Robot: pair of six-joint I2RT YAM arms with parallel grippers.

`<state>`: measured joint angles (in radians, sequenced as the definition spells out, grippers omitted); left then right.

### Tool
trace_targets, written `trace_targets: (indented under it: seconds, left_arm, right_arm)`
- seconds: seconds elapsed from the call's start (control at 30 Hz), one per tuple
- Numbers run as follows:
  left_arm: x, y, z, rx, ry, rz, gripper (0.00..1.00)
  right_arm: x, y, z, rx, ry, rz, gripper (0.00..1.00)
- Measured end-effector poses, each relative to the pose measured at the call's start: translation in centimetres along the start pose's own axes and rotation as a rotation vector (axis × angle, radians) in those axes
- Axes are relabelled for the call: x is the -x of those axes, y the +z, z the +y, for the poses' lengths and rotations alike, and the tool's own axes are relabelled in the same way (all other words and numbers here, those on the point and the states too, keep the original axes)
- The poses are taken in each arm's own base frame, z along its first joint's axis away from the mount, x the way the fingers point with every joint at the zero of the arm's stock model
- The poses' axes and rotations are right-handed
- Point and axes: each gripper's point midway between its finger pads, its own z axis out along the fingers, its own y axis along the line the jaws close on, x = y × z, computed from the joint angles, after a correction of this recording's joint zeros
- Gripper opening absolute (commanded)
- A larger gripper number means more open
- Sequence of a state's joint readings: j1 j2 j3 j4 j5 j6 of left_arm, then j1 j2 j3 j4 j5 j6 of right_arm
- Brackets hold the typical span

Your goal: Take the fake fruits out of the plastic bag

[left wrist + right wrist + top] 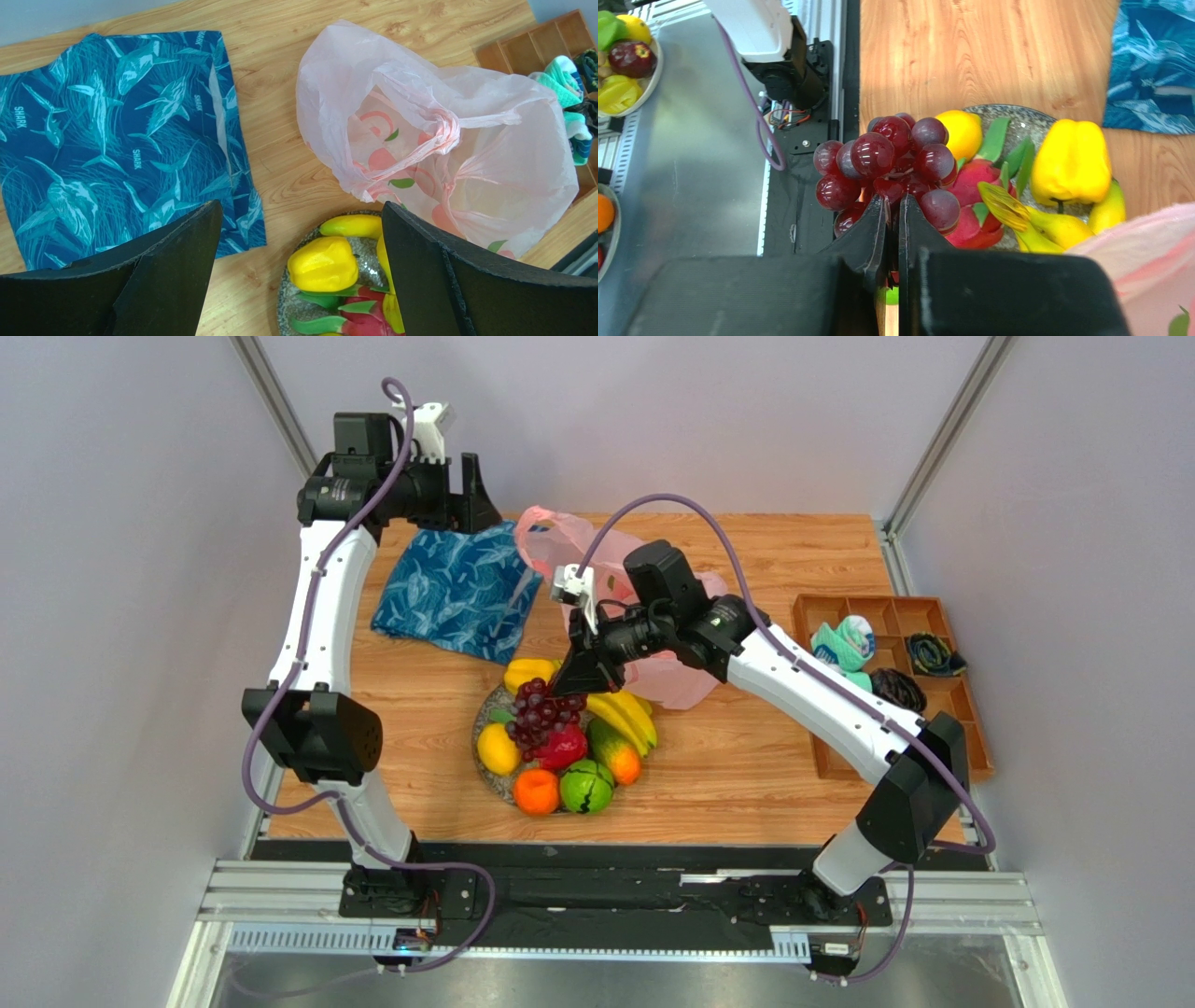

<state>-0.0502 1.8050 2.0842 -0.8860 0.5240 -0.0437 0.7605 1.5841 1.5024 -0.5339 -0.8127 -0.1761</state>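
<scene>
The right claw [892, 207] is pinched shut on the top of the grapes [892, 164], which hang at its fingertips just over the plate [1027, 120]. In the top view, this claw [577, 674] points down and to the left, with the grapes [547, 711] above the middle of the heap.

Under and around them on the plate lie the other fruits. They are a dragon fruit [973, 183], a lemon [964, 133], a yellow pepper [1071, 161] and bananas [1046, 227]. The top view also shows an orange [536, 791], a melon [586, 787] and a mango [619, 760] at the near rim.

The bag [676, 679] lies crumpled on the surface [730, 770], just behind and to the right of the plate and partly under the right arm. All the fruits in sight are outside it.

The left claw [298, 217] is spread wide and holds nothing. It hangs high over the far left of the surface and looks down on the bag [449, 140], the far edge of the plate [361, 246] and a blue shark-print cloth [119, 140]. The cloth [456, 588] lies flat to the left of the bag.

Well apart at the right edge sits a tray [877, 611] with a teal-and-white roll [846, 641] in one compartment.
</scene>
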Motion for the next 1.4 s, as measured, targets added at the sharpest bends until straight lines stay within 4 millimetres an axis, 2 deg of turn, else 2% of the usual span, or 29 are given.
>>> trace_targets:
  seconds: [0.2, 0.33, 0.47, 0.57, 0.7, 0.8, 0.83, 0.93, 1.03, 1.23, 1.37, 1.4]
  left_arm:
    - [-0.1, 0.0, -0.1, -0.008, -0.001, 0.002, 0.91]
    - [-0.1, 0.0, -0.3, -0.015, 0.002, 0.002, 0.91]
    - [-0.1, 0.0, -0.4, -0.021, 0.002, 0.003, 0.91]
    - [-0.1, 0.0, -0.5, -0.026, 0.002, 0.003, 0.91]
    - [-0.1, 0.0, -0.6, -0.036, 0.002, 0.003, 0.91]
    - [-0.1, 0.0, -0.7, -0.043, 0.002, 0.002, 0.9]
    - [-0.1, 0.0, -0.8, -0.046, 0.002, 0.002, 0.9]
    - [-0.1, 0.0, -0.9, -0.052, 0.001, 0.003, 0.9]
    - [-0.2, 0.2, -0.9, -0.059, 0.0, 0.006, 0.9]
    - [-0.4, 0.5, -0.9, -0.073, -0.005, 0.013, 0.9]
    - [-0.4, 0.6, -1.0, -0.078, -0.005, 0.013, 0.91]
    - [-0.4, 0.6, -1.0, -0.079, -0.005, 0.013, 0.94]
  right_arm:
    - [-0.3, 0.3, -0.2, 0.01, 0.006, 0.004, 0.0]
    - [-1.6, 0.7, -2.0, 0.0, 0.049, 0.024, 0.0]
    - [-3.8, 0.9, -4.4, -0.014, 0.122, 0.063, 0.0]
    - [-4.8, 0.8, -5.2, -0.022, 0.151, 0.083, 0.0]
    - [-4.9, 0.8, -5.1, -0.012, 0.145, 0.084, 0.02]
    - [-5.1, 0.9, -5.0, -0.002, 0.137, 0.091, 0.2]
    - [-5.3, 0.9, -5.0, 0.0, 0.138, 0.096, 0.38]
    - [-6.1, 1.0, -5.1, -0.001, 0.139, 0.12, 0.58]
    - [-6.8, 0.9, -5.2, -0.007, 0.14, 0.146, 0.62]
    - [-7.3, 0.4, -5.3, -0.028, 0.138, 0.182, 0.63]
    - [-5.5, -0.8, -5.5, -0.052, 0.095, 0.182, 0.64]
    - [-5.0, -1.0, -5.6, -0.057, 0.081, 0.178, 0.64]
